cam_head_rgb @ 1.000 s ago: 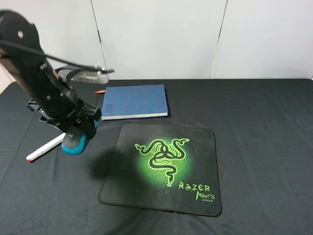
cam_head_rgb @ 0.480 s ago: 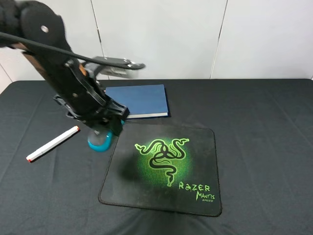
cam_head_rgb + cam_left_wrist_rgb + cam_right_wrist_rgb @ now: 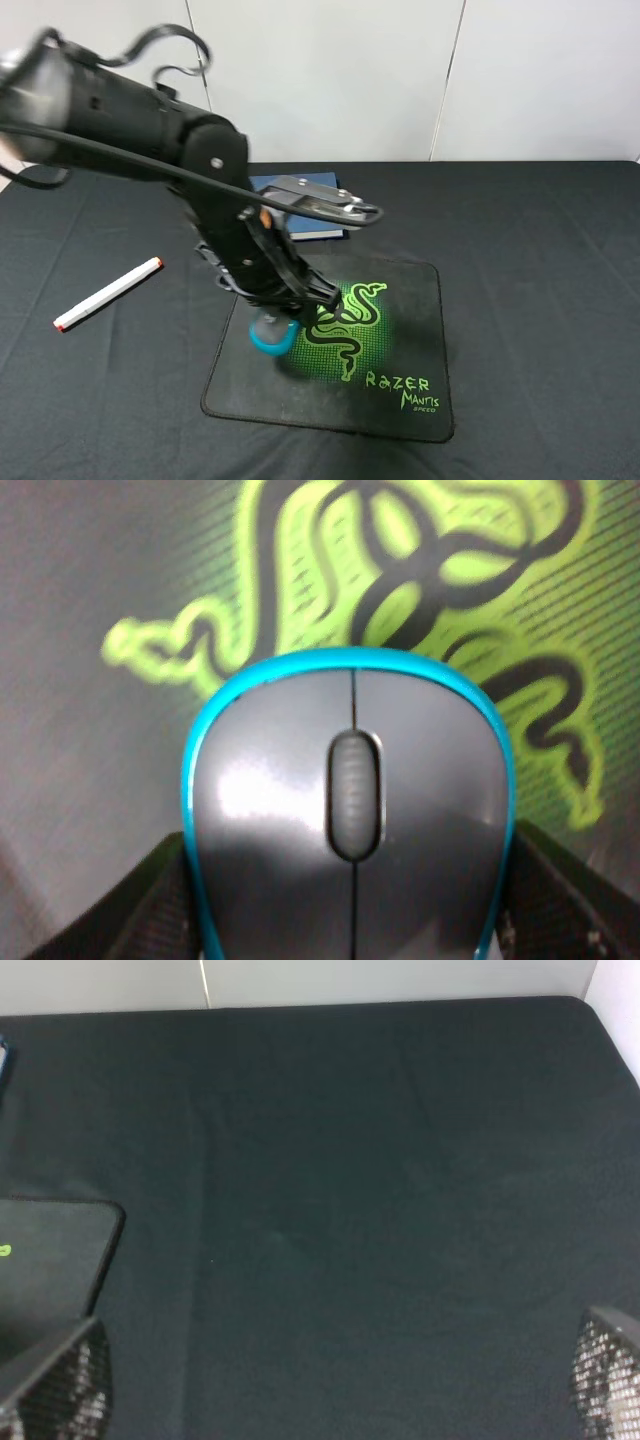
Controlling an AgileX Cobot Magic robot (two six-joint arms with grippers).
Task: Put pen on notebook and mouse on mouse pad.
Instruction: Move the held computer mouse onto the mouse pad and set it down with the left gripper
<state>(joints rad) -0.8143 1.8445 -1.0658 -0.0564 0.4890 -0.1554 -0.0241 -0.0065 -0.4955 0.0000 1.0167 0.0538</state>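
Mouse placement looks to us like the step in hand: our left gripper [image 3: 277, 314] clamps the mouse [image 3: 272, 336] by its sides, low over the mouse pad [image 3: 405, 295] at the edge of the green logo [image 3: 350, 325], ready to set it flat. Our right gripper [image 3: 330, 1380] hangs wide apart and empty over the tabletop [image 3: 350, 1160], while the pen [image 3: 108, 294] lies well apart from the notebook [image 3: 310, 184], not yet on it.

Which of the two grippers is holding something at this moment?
The left gripper: it is shut on the mouse, over the mouse pad. The right gripper is open, with only black cloth between its fingers.
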